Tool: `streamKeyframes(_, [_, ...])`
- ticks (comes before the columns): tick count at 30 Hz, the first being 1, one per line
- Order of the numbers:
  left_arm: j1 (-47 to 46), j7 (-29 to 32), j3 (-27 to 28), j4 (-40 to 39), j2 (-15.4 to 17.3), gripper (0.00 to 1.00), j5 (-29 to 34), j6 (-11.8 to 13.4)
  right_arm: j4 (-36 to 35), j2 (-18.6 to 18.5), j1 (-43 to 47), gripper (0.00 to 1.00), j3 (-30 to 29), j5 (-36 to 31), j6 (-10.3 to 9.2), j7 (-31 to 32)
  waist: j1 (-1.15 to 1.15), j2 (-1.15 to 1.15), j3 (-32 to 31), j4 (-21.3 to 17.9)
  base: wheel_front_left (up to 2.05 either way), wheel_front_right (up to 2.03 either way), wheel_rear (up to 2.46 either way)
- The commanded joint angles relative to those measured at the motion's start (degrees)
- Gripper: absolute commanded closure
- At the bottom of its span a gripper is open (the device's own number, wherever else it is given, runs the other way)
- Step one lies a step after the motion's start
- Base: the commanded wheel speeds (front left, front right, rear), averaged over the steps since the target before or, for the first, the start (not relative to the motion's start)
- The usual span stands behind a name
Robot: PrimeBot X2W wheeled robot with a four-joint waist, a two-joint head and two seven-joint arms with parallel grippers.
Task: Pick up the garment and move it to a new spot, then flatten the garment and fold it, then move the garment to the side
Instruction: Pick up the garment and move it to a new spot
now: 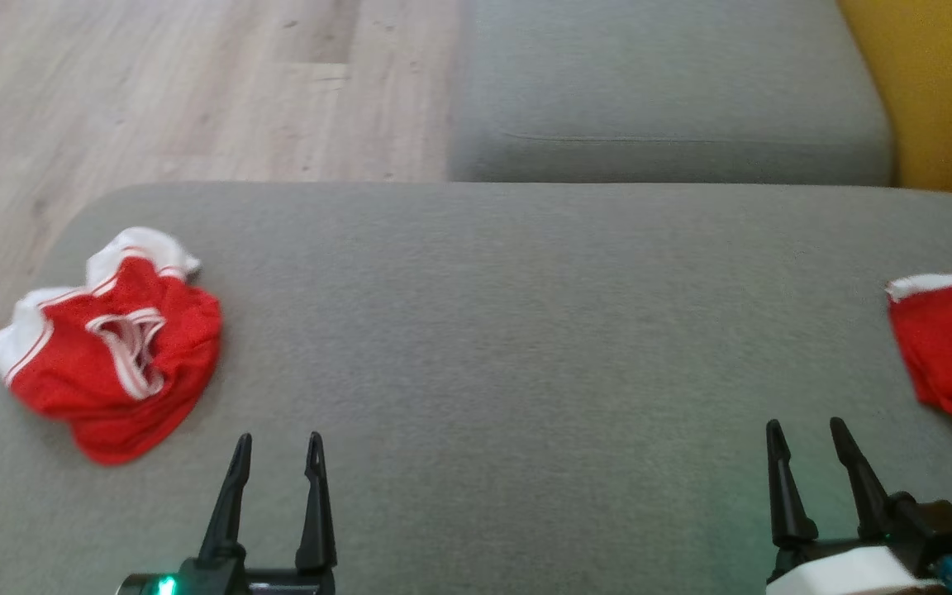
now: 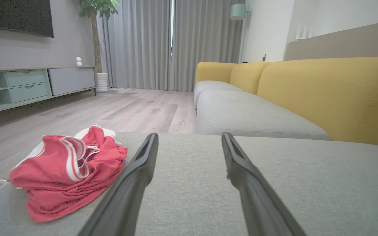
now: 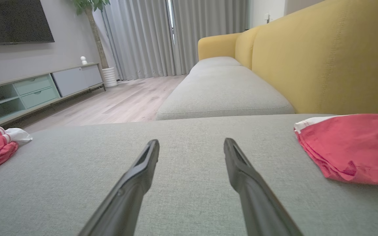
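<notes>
A home living room.
A long sofa (image 2: pixel 323 95) with yellow backrests and grey seat cushions faces a dark television (image 2: pixel 15 14) mounted above a low console (image 2: pixel 28 85) of pale green drawers. Floor-length grey curtains (image 2: pixel 143 42) hang at the far end, a potted plant (image 2: pixel 102 80) stands beside them, and pale wood-look planks cover the floor (image 2: pixel 136 108).

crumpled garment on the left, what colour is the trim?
White trim with thin red stripes on a red garment. Clearest in the head view.
</notes>
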Motion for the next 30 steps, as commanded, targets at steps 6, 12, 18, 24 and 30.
streamKeyframes(6, [-2.6, -0.3, 1.9, -1.9, -0.1, 0.00, -0.2, 0.0, -1.7, -0.3, -1.7, 0.00, 1.3, -0.4, 0.37, -0.6, 0.00, 0.00, 0.9, 7.8, 0.00, 0.00, 0.00])
streamKeyframes(12, [-2.1, -0.3, 3.1, -2.0, -0.1, 0.00, 0.0, 0.2, -2.1, -0.2, -2.3, 0.00, 0.3, -0.7, 0.37, -0.6, 0.00, 0.00, 1.9, 15.8, 0.00, 0.00, 0.00])
streamKeyframes(18, [-1.1, -0.3, 5.0, -2.6, -0.1, 0.00, 0.1, 0.8, -1.9, -0.2, -3.1, 0.00, 1.3, -0.8, 0.37, -0.6, 0.00, 0.00, 2.4, 21.2, 0.00, 0.00, 0.00])
streamKeyframes(24, [-0.5, -0.3, 6.5, -4.6, -0.1, 0.00, 0.0, 2.0, -0.8, -0.2, -5.6, 0.00, 3.3, -1.2, 0.37, -0.6, 0.00, 0.00, 3.4, 21.8, 0.00, 0.00, 0.00])
streamKeyframes(30, [-0.9, -0.3, 6.9, -4.6, -0.1, 0.00, 0.5, 1.7, -0.8, -0.2, -5.7, 0.00, 3.5, -1.5, 0.37, -0.6, 0.00, 0.00, 3.7, 21.9, 0.00, 0.00, 0.00])
